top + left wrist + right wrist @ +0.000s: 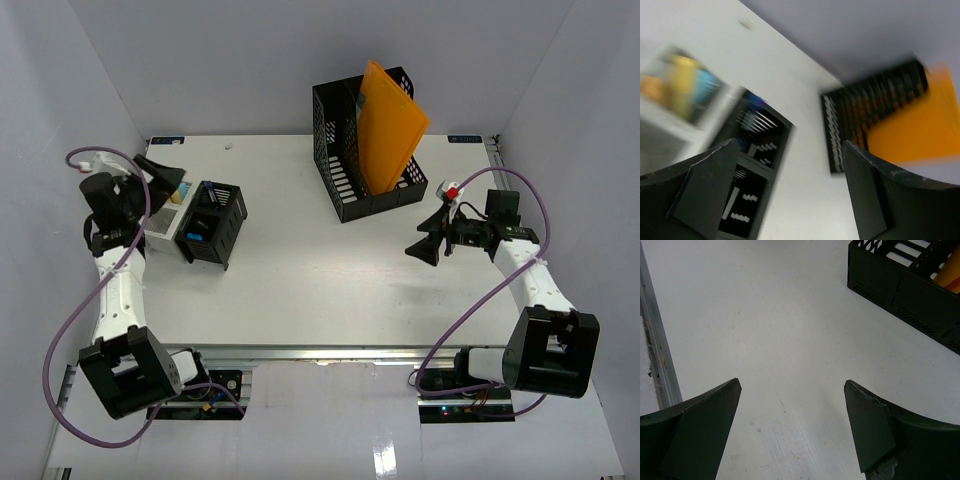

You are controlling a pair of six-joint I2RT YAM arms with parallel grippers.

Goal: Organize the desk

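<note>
two arm bases sit at the near edge, just in front of the metal rail (pixel 330 352) along the front of the table (pixel 320 280). the table, a wide white top, fills the middle of the overhead view from that rail back to the rear wall. on the right side, the right end effector (pixel 421 238) hangs over bare table, jaws spread wide and pointing left, with nothing between them. its wrist view shows only white surface between the fingers (pixel 700 430), and a corner of the black mesh file holder (pixel 900 287) farther off. on the left, a small black mesh organizer (pixel 212 222) stands on the table with something blue inside it. it is just beside a white slotted box (pixel 163 217) at the table's left edge. the left end effector (pixel 168 178) is above that white box, jaws apart and empty; its wrist view is blurred. farthest back, the file holder stands near the rear edge, with an orange folder (pixel 392 125) standing tilted in it.
</note>
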